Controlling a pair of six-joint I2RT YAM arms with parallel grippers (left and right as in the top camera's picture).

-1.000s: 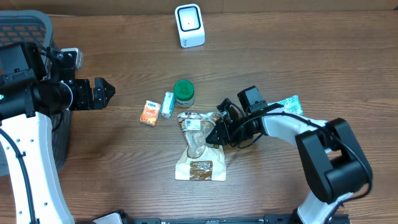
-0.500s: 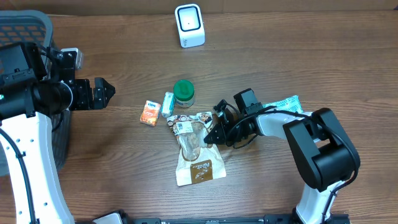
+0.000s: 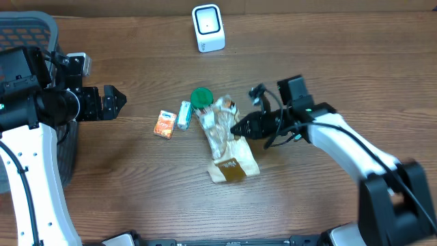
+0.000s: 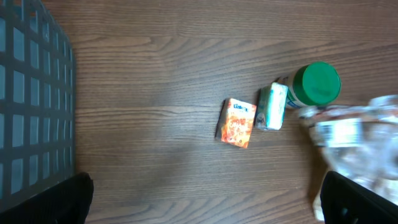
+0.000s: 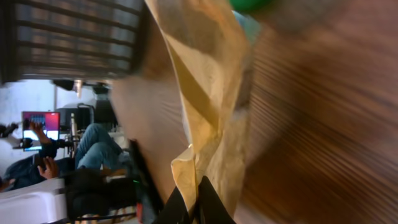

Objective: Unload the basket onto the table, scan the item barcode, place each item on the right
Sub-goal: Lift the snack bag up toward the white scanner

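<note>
The right gripper (image 3: 236,128) is clamping the edge of the snack bag (image 3: 231,156) above the counter (image 3: 341,61), well short of the scanner (image 3: 207,27), so scanning is yet to come; the left gripper (image 3: 115,101) is idling wide open.

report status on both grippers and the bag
Left gripper open, off to the side. Right gripper shut on the bag edge. Green-lidded jar crowds the bag's far end; scanner beyond it.

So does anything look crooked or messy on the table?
Yes, the brown paper bag. The right pincer pinches its edge, so it hangs slanted and crumpled, its clear top right up by the green-lidded jar. The orange box and small pack lie tidy. Nothing is spilled.
</note>
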